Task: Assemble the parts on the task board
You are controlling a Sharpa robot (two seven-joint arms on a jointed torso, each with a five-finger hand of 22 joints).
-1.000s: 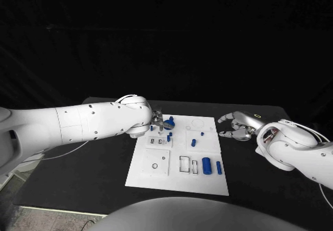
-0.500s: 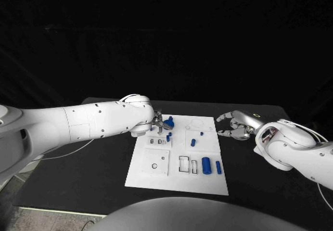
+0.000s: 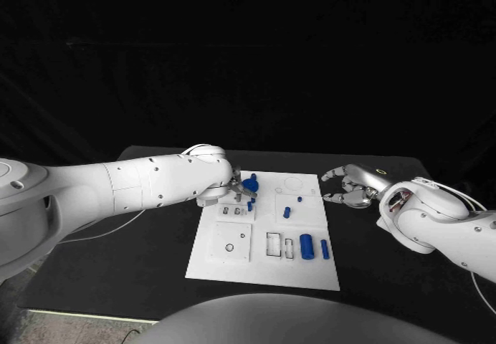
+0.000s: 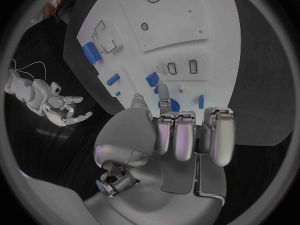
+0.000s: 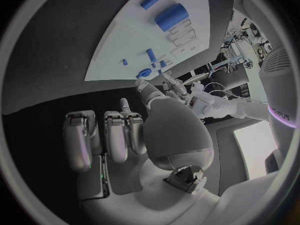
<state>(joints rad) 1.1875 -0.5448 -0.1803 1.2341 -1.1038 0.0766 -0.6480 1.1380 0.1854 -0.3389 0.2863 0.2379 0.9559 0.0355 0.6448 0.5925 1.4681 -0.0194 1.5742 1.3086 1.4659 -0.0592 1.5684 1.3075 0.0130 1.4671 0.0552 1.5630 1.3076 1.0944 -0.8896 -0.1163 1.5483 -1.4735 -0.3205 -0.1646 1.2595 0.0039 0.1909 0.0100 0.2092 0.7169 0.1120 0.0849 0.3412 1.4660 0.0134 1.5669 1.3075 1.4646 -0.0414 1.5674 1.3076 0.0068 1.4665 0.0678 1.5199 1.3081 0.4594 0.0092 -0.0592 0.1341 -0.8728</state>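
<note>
The left hand (image 3: pixel 236 188) is over the far-left part of the board (image 3: pixel 238 265), and the blue parts it is working among lie right at its fingertips. In the left wrist view a thumb and one finger (image 4: pixel 163 92) reach out toward a small cluster of blue parts (image 4: pixel 152 78) while the other fingers stay curled back against the palm. A blue part (image 3: pixel 251 185) sits against the fingertips in the head view, but I cannot tell whether it is pinched or only touched. That part looks short and stands roughly upright, so any push or seat would probably go straight down into the board.

The right hand (image 3: pixel 350 188) hangs over the bare tabletop (image 3: pixel 155 236) just beside the board's right edge, fingers loosely curled and apart, holding nothing. It is well clear of the far-left cluster; the left hand is by far the nearer.

Other parts wait on the board: a small peg (image 3: pixel 287 212) near the middle, and a thick cylinder (image 3: pixel 307 245) with a slim rod (image 3: pixel 325 249) beside it, both lying lengthwise toward the near-right corner.
</note>
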